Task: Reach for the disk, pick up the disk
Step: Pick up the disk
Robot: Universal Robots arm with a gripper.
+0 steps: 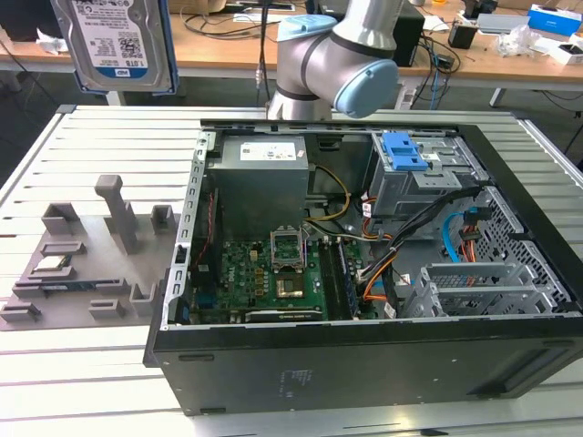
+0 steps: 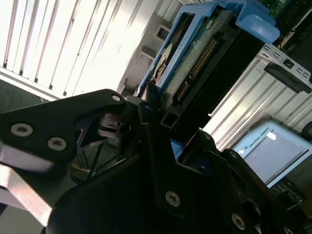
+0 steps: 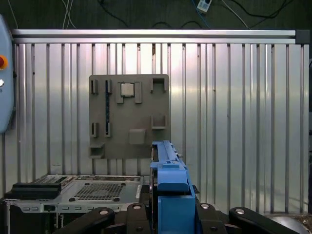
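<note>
Above ribbed table [image 1: 100,137] and open computer case [image 1: 364,373], found disk [image 1: 118,45] held high, well clear, pinched edge-on by gripper [image 3: 168,214] closed on its blue frame. Judged square, centred hold essential against twisting.

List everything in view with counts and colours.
disk: 1, silver-grey with blue bracket, held up at the exterior view's upper left
computer case: 1, black, open, on the table
motherboard: 1, green, inside the case
drive-bay latch: 1, blue, on the case's drive cage
fixture tray: 1, grey, on the exterior view's left of the case
chip: 1, silver, on the tray
table: 1, silver, slatted
arm: 1, grey with light-blue caps, behind the case
claw: 1, black, shut on the disk
</note>
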